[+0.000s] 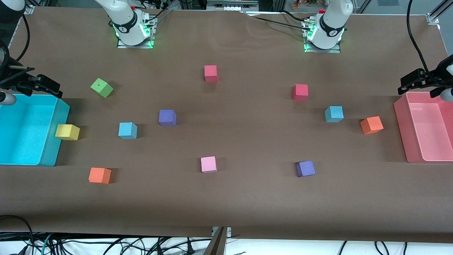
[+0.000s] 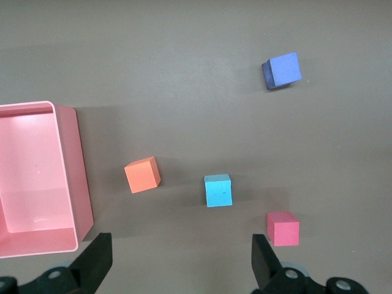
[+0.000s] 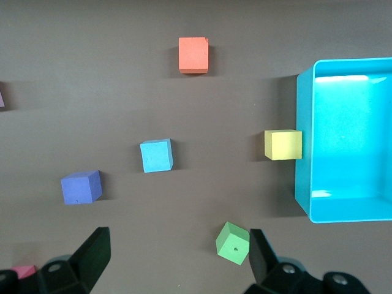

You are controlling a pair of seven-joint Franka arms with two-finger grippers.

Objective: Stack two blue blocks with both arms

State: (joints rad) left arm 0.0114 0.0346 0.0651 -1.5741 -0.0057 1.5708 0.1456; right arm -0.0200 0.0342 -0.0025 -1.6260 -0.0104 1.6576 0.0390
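Two blue blocks lie apart on the table, each ahead of spread, empty fingers: left gripper, right gripper.

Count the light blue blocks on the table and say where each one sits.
2. One light blue block lies toward the right arm's end, beside the purple cube; the other light blue block lies toward the left arm's end, beside the orange cube.

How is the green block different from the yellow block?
The green block sits turned at an angle, alone on the brown cloth; the yellow block sits against the turquoise bin. The green block has a small dark dot on top; the yellow block looks plain. The green one lies farther from the front camera. Both look like same-sized cubes.
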